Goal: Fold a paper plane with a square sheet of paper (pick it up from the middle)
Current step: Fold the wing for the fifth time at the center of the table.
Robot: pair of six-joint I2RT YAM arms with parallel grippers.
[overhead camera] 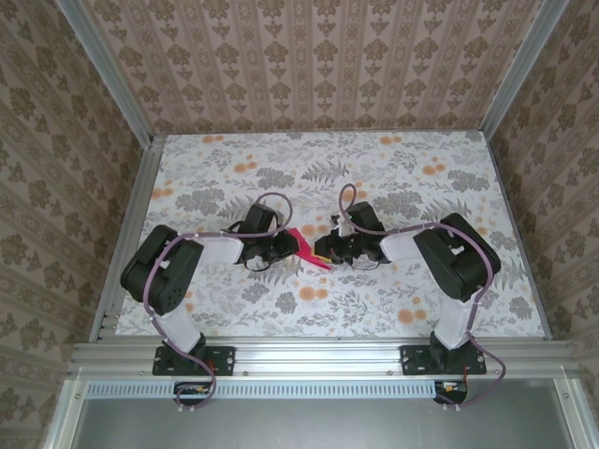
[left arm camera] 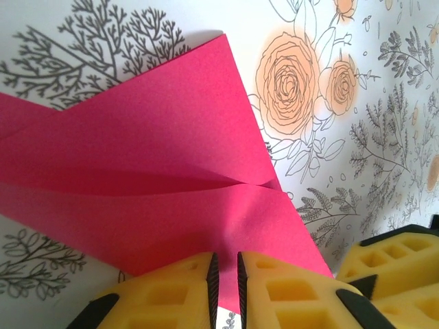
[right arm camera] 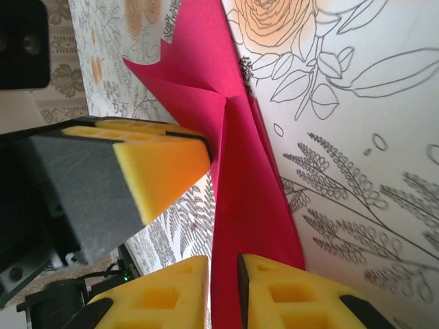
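Folded paper (overhead camera: 311, 249), magenta-red, is lying at the centre of the overhead frame on the floral table (overhead camera: 374, 309), between the two wrists. Judging by the wrist views, the folding is partly done. Two flaps are turned in and meeting along a centre seam, tapering the sheet toward a point, so the nose folds appear made. The lengthwise fold and the wings appear to be remaining, though the full outline is not showing.

At the bottom centre of the left wrist frame, the left gripper (left arm camera: 227, 284) is over the paper's near edge, its yellow pads standing almost together with the sheet and a bit of table showing through the slit. At the lower right of that frame, the other arm's fingers (left arm camera: 391, 264) are sitting just beside it.

At the bottom centre of the right wrist frame, the right gripper (right arm camera: 224, 291) is straddling the paper's narrow end, jaws close on either side. Whether they are pressing it or merely flanking it cannot be told.
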